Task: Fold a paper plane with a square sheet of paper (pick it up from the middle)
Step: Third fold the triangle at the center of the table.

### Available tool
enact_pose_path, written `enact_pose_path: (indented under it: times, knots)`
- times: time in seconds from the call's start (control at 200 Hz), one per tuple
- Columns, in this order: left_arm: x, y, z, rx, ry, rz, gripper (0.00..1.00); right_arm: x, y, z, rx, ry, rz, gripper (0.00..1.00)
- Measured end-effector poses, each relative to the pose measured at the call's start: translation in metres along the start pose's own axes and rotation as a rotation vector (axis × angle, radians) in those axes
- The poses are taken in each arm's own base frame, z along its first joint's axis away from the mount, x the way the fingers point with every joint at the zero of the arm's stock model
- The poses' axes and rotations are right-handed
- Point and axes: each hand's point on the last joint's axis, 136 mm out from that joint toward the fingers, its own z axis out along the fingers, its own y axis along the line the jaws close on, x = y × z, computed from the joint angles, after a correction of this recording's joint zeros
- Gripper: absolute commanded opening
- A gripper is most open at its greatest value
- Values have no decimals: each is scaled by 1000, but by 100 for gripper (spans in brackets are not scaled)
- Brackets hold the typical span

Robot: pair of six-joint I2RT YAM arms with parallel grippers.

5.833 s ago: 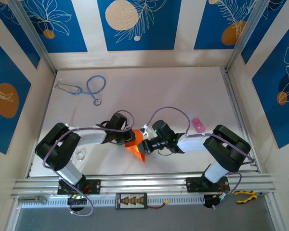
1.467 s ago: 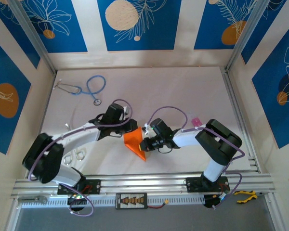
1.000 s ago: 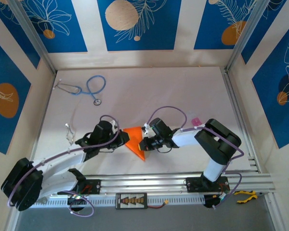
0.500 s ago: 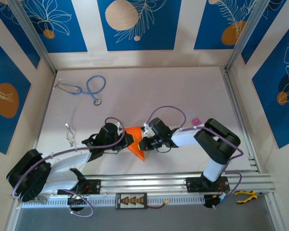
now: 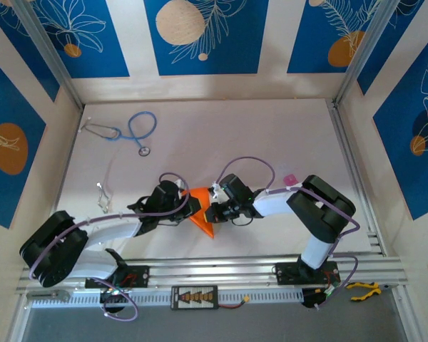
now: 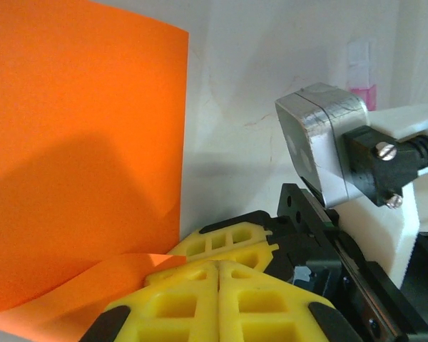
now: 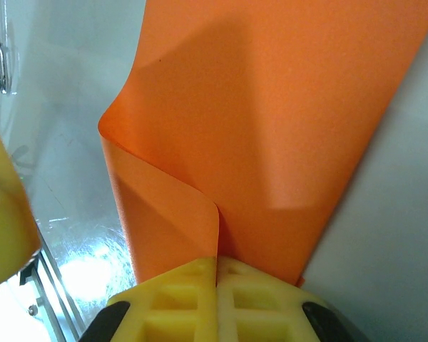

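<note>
Right gripper point(image 7: 216, 265) is clamping fully shut, its yellow fingers pinching a folded edge of the thin bright orange paper sheet point(image 7: 271, 107), which is rising from the seam in a loose rounded loop rather than a crease. Left gripper point(image 6: 217, 274) is also standing closed, tips together. An orange flap is curling against one of its fingers, but I cannot tell whether any paper is caught there. From overhead the sheet is sitting between the two wrists, near the front of the white table point(image 5: 271, 135), and is showing as a pointed wedge, partly lifted. Judgement: a middle fold is going on, the plane not yet narrow. The next move is probably calling for pressing that loop flat into a sharp crease while one side is anchoring. No tray or bin is taking part. Blue stethoscope point(image 5: 143, 150) is lying well apart, far left; small pink thing point(image 5: 289, 177) is lying near the right arm.
</note>
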Motion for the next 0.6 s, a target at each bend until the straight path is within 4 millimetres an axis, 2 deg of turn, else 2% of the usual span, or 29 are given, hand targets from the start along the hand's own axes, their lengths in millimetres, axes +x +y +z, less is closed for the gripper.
enact_pose_path:
  times: [0.6]
  knots:
    - [-3,-4,4,10,-5,3,7,0,1,1,1,4,0,2]
